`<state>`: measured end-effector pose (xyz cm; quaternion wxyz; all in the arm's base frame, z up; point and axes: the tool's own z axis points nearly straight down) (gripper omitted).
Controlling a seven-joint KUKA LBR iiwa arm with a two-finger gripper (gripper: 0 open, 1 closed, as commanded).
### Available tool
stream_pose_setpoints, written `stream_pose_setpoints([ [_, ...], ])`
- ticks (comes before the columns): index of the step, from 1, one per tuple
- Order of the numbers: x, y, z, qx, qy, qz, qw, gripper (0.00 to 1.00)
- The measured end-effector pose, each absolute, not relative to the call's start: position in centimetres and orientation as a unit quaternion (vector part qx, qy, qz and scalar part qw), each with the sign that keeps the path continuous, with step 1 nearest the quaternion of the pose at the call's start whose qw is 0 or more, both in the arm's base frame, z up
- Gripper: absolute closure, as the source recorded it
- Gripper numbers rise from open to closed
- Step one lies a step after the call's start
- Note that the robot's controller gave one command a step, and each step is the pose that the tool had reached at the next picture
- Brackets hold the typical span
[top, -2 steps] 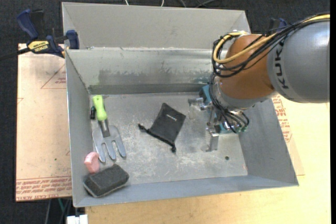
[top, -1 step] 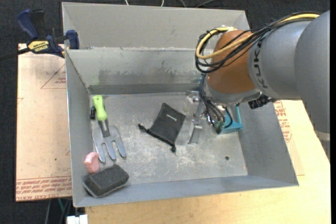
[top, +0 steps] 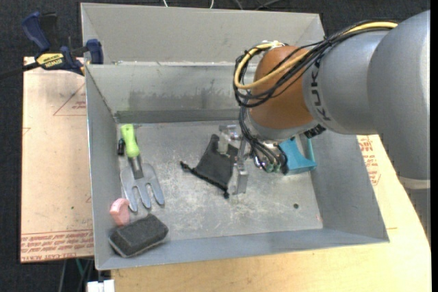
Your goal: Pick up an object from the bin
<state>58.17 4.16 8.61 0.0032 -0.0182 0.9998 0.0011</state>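
Black pouch (top: 213, 167), just beside pincer (top: 238, 178)

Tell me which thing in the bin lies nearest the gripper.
The black pouch at mid-bin, right beside the gripper. The blue block sits further right. The green-handled fork, pink lump and grey sponge lie by the left wall.

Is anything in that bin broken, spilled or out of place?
Nothing stands out. The things simply lie loose: a green-handled fork and a grey sponge at the left, a black pouch in the middle, and a blue block half hidden beneath the arm.
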Motion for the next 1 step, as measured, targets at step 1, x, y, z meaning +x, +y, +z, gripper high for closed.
stream_pose_setpoints([
  [1,58.28,5.88,8.53,-0.027,1.0,0.002,0.004,0.0],
])
